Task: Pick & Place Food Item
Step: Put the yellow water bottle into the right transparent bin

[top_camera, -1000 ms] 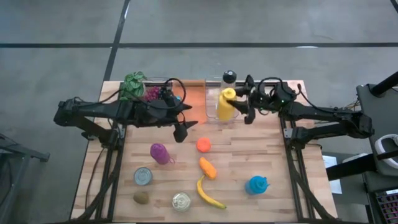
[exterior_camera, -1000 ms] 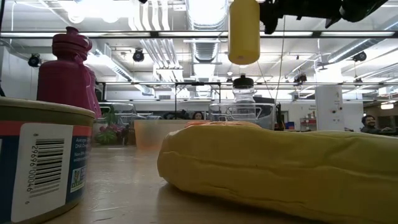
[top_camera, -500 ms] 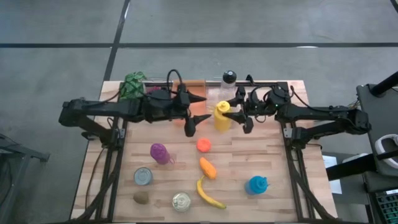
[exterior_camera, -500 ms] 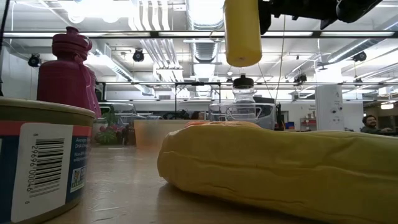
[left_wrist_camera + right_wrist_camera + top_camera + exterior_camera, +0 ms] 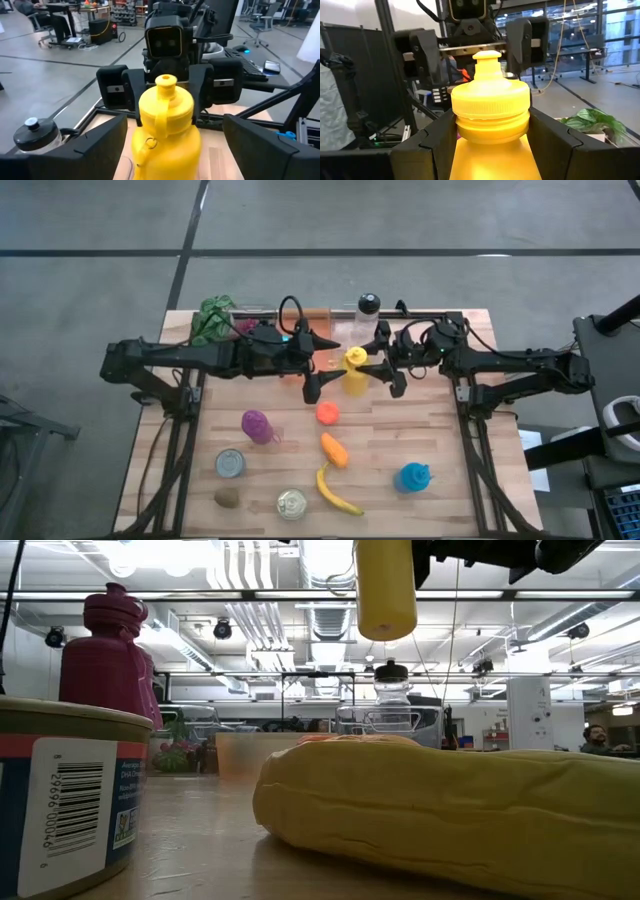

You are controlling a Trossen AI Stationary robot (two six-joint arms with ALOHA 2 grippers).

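Yellow squeeze bottle [image 5: 354,370] aloft near the tabletop's [image 5: 440,440] far edge.
Pinched in the right claw [image 5: 385,370], clear of the wood; left claw [image 5: 318,368] spread wide, just beside the bottle.

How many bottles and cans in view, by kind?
Bottles: 4: yellow plastic squeeze bottle, purple plastic bottle, blue plastic bottle, clear black-capped bottle
Cans: 2: left round metal can, right round metal can
Total: 6
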